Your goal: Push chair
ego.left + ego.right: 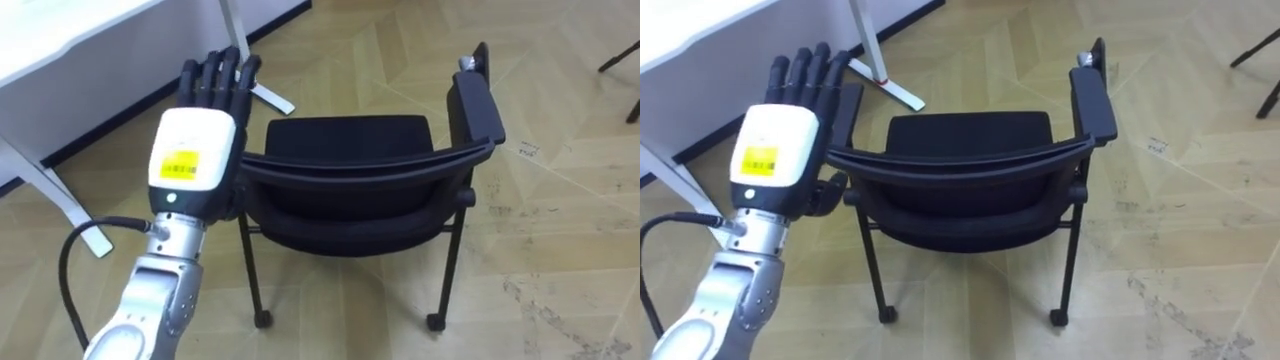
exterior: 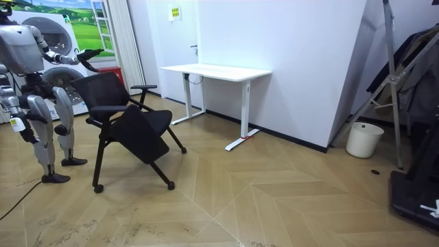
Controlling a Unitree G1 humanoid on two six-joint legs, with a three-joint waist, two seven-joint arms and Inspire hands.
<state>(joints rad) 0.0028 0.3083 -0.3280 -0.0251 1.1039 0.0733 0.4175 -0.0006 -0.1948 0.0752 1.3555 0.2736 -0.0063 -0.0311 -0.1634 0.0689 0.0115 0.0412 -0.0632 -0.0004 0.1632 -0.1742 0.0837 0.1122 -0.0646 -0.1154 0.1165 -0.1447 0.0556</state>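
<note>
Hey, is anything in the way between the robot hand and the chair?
Nothing visible. The left robot hand, fingers straight, is right at the left end of the backrest of the chair.

Humanoid robot stands at 9 o'clock in room view, just behind black chair (image 2: 137, 127) with armrests and casters. Left hand (image 2: 90, 53) reaches out above backrest; right hand (image 2: 16, 124) hangs at side. White desk (image 2: 216, 71) against wall at chair's 2 o'clock. White bucket (image 2: 363, 139) at 3 o'clock, near dark garments (image 2: 415, 75) on stand. Herringbone wood floor (image 2: 274, 199) underfoot.
</note>
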